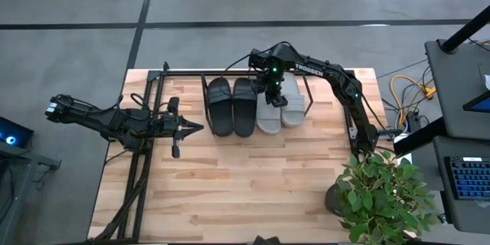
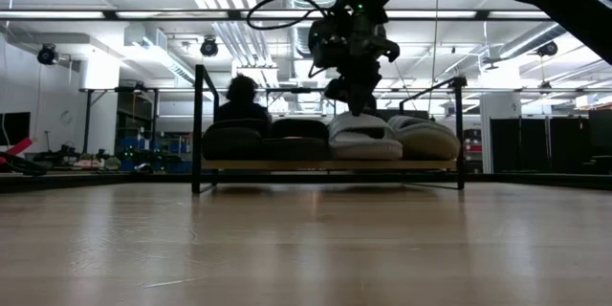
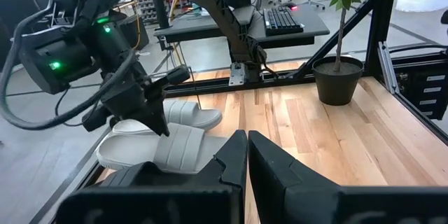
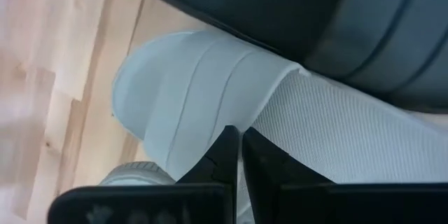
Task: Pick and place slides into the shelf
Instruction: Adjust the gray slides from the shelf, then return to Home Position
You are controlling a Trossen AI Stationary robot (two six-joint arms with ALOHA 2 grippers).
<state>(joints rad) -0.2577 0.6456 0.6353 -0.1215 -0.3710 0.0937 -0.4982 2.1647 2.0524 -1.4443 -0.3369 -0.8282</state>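
I see four slides (image 1: pixel 250 106) lying side by side in the shelf (image 1: pixel 164 84), long axes running front to back. My right end effector (image 1: pixel 271 96), fingers closed on the strap, hangs over a grey one; my left end effector (image 1: pixel 194 128) is closed too.

Directly under the right gripper's (image 1: pixel 269 92) closed fingertips lies a light grey slide (image 1: pixel 269 112), its strap pinched between them. Black slides (image 1: pixel 232 106) fill the shelf (image 1: pixel 184 71) beside it, a second grey slide (image 1: pixel 293 106) the other side. Ahead of the left gripper's (image 1: pixel 197 128) shut fingers, bare tabletop (image 1: pixel 253 184) lies open as far as a potted plant (image 1: pixel 383 191).
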